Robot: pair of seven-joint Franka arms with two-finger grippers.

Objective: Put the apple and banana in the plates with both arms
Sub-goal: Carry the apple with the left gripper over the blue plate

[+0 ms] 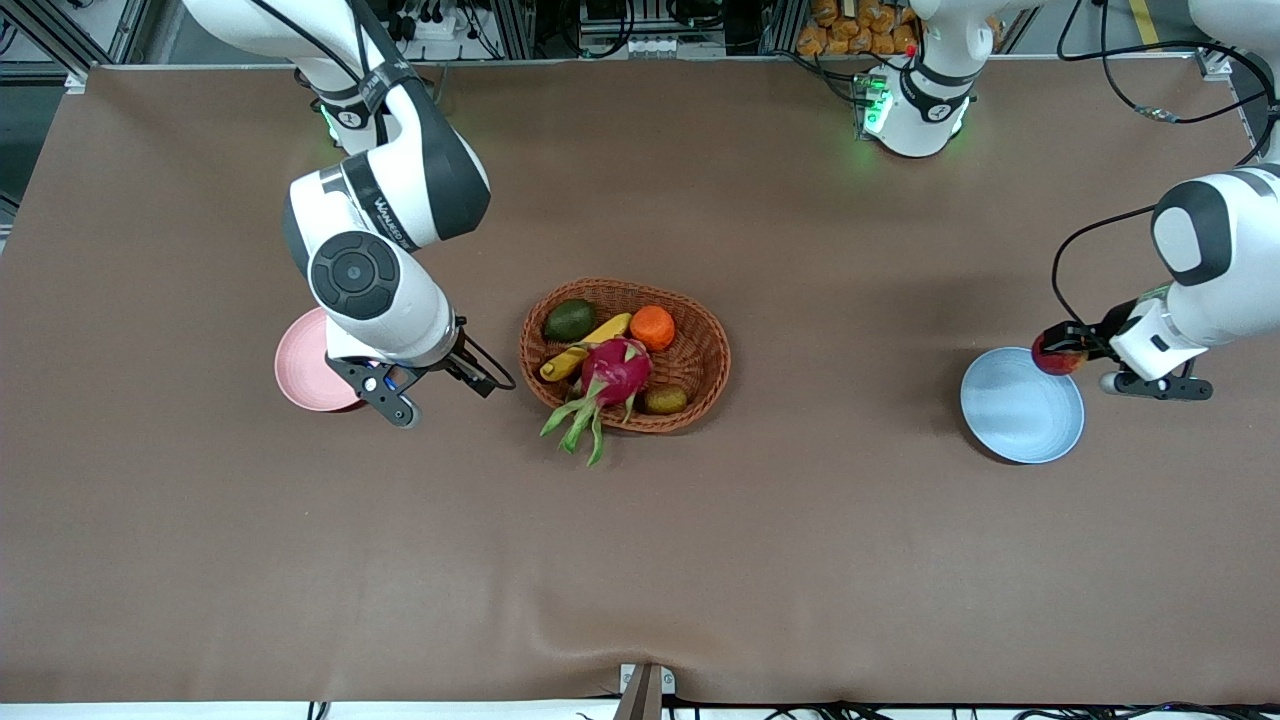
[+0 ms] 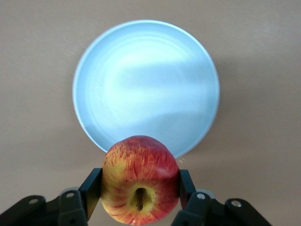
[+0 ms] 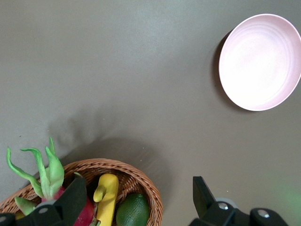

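My left gripper [image 1: 1058,354] is shut on the red, yellow-streaked apple [image 2: 140,179] and holds it in the air over the rim of the light blue plate [image 1: 1020,405], which fills the left wrist view [image 2: 146,80]. The yellow banana [image 1: 585,348] lies in the wicker basket [image 1: 705,375], partly under the dragon fruit; it also shows in the right wrist view [image 3: 106,197]. My right gripper [image 1: 478,372] is open and empty over the table between the pale pink plate [image 1: 300,375] and the basket's rim [image 3: 150,188]. The pink plate [image 3: 261,61] holds nothing.
The basket also holds a magenta dragon fruit [image 1: 615,370] with green leaves hanging over the rim, a dark green avocado [image 1: 570,320], an orange fruit [image 1: 652,327] and a small brownish-green fruit [image 1: 665,400]. The right arm's wrist hangs above the pink plate.
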